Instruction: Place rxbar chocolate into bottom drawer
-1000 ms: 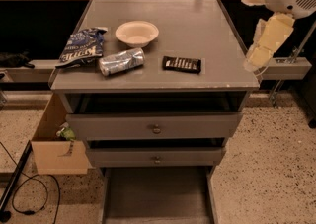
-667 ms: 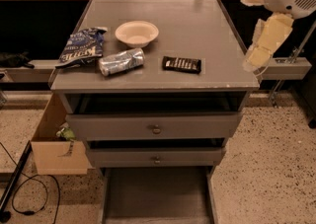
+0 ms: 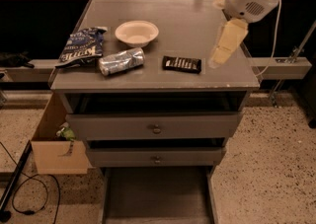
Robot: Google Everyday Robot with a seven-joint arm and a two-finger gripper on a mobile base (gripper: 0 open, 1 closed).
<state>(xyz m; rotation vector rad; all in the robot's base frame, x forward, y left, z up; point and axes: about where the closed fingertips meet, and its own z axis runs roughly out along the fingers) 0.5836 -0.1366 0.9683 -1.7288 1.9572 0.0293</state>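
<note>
Here the rxbar chocolate (image 3: 182, 63) lies flat on the top of the grey cabinet (image 3: 197, 16), a little right of the middle of the frame and not far from the front edge. Its long axis runs almost left to right across the frame, with the right end a bit lower, and the face with the white lettering looks up.

The gripper (image 3: 217, 59) hangs just to the right of the bar, with its tip well above the top. It carries nothing, and it is open.

The bar is probably light and fairly stiff inside, but the wrapper looks smooth and may slip. It is also thin, so there is little height to catch. I think the best hold is across the short width, near the middle of the length, so it does not swing.

The bottom drawer (image 3: 157, 193) stands pulled out at the lower middle of the frame. The crushed can (image 3: 121, 61) lies to the left of the bar, apart from it.
</note>
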